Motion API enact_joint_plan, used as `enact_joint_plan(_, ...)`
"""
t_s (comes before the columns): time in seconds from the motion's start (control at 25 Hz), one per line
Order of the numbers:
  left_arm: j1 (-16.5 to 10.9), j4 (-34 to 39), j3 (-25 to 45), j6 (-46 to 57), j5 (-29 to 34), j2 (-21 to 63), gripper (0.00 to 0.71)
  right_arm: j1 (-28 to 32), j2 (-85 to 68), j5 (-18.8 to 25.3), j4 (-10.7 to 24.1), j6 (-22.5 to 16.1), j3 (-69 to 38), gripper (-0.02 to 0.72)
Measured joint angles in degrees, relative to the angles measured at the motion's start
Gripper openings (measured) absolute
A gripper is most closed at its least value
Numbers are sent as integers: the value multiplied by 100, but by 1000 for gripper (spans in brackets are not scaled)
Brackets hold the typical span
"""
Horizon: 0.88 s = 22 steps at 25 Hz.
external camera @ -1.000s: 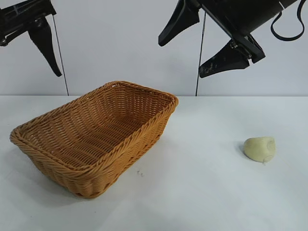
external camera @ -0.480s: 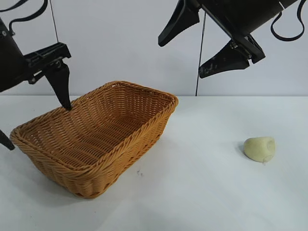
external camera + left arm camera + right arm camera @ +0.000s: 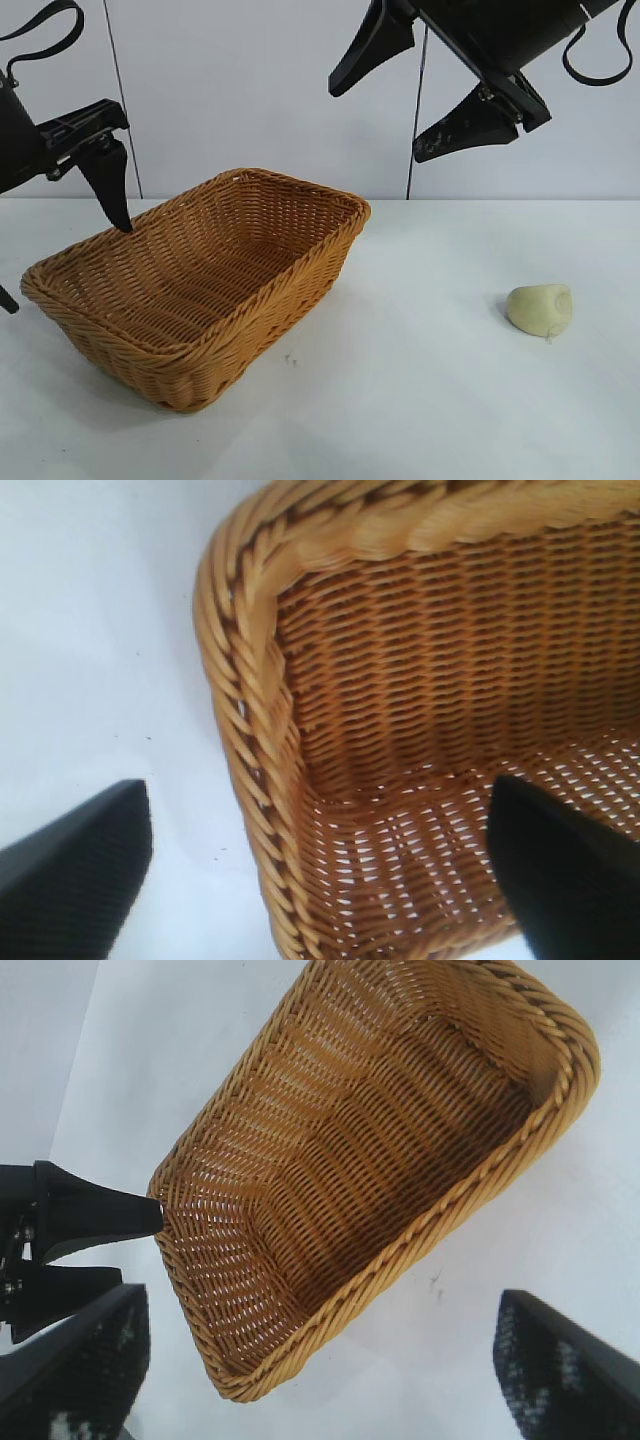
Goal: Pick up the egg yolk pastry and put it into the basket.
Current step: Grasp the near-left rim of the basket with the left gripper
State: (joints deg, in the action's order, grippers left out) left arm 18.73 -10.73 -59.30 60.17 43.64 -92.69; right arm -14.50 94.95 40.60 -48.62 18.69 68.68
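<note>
The egg yolk pastry (image 3: pixel 540 308), a pale cream lump, lies on the white table (image 3: pixel 400 410) at the right, apart from both grippers; neither wrist view shows it. The golden-brown wicker basket (image 3: pixel 200 280) stands at the left-centre and is empty. My left gripper (image 3: pixel 68 270) is open and empty, its fingers straddling the basket's left corner; in the left wrist view the gripper (image 3: pixel 320 880) spans the rim (image 3: pixel 245 710). My right gripper (image 3: pixel 375 125) is open and empty, high above the table between the basket and the pastry. Its wrist view looks down between the fingers (image 3: pixel 320 1380) at the basket (image 3: pixel 380 1160).
A white wall with vertical seams stands behind the table. A few small dark specks (image 3: pixel 290 360) lie on the table in front of the basket. The left gripper's finger (image 3: pixel 90 1215) shows beside the basket's corner in the right wrist view.
My left arm came down from the upper left to the basket's left corner, then shifted slightly left. The right arm, the basket and the pastry have not moved.
</note>
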Motion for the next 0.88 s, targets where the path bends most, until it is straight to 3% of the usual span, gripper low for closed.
enact_joint_plan(0.36,0,-145,800,-198,-866,0,697,0,0,0,0,-5,0,642)
enact_joint_plan(0.64,-6,-145,801,-343,-969,-32,697,0,0,0,0,-5,0,642)
enact_joint_plan(0.88,-6,-164,710,-468,-914,-602,697,0,0,0,0,-5,0,642)
